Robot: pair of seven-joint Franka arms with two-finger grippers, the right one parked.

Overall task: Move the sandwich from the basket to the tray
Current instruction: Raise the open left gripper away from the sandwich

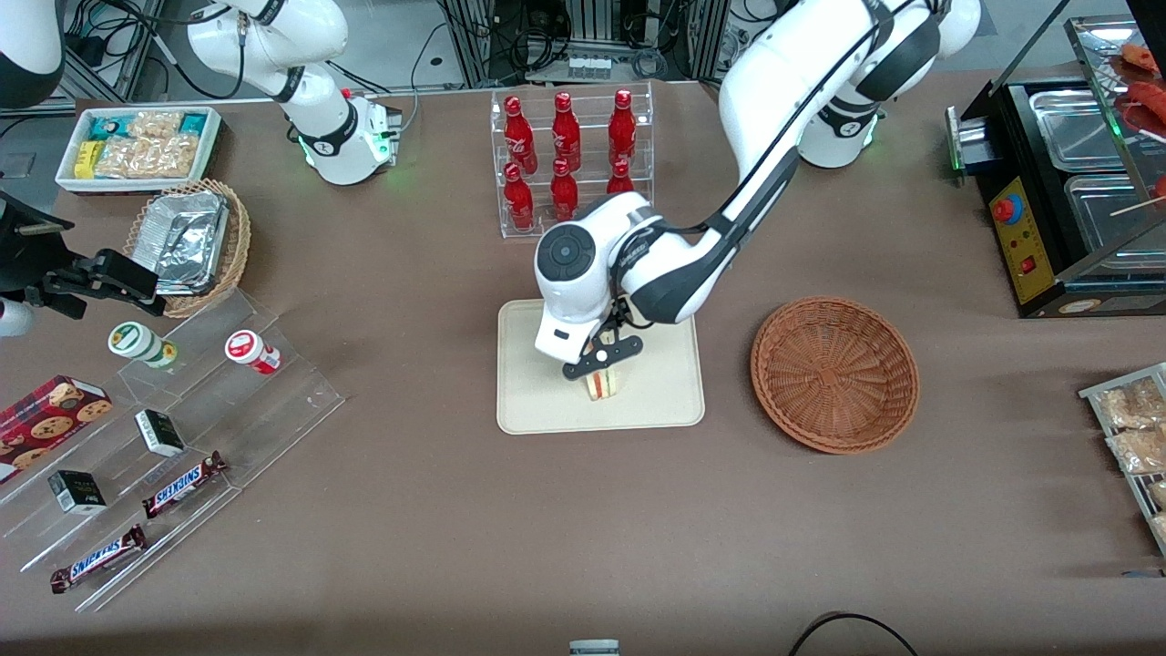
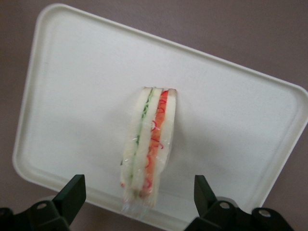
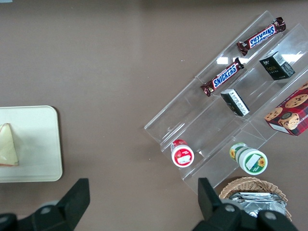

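Brown cloth covers the tabletop (image 1: 437, 510) I am working over, and near its middle lies the cream tray (image 1: 537, 401). On my front camera the left arm's end effector (image 1: 603, 357) hangs just above the tray, its two fingers (image 2: 72, 192) spread apart with nothing between them. The sandwich (image 1: 601, 384) stands on its edge on the tray, directly under the end effector, at about the middle of the tray. My wrist camera looks straight down on it: white bread with a green strip and a red-orange strip showing along the upper edge, wrapped in clear film. Each finger stands clear of the bread on its own side, so the sandwich rests free on the tray.

From the tray, the round reddish-brown basket (image 1: 834, 374) sits at about three o'clock on the front camera, close by but not touching, and I see nothing in it. At twelve o'clock from the tray stands a clear rack of red bottles (image 1: 569, 155). Toward the parked arm's end of the tabletop are clear stepped shelves (image 1: 182, 437) holding chocolate bars (image 1: 184, 484) and small cups (image 1: 251, 351).
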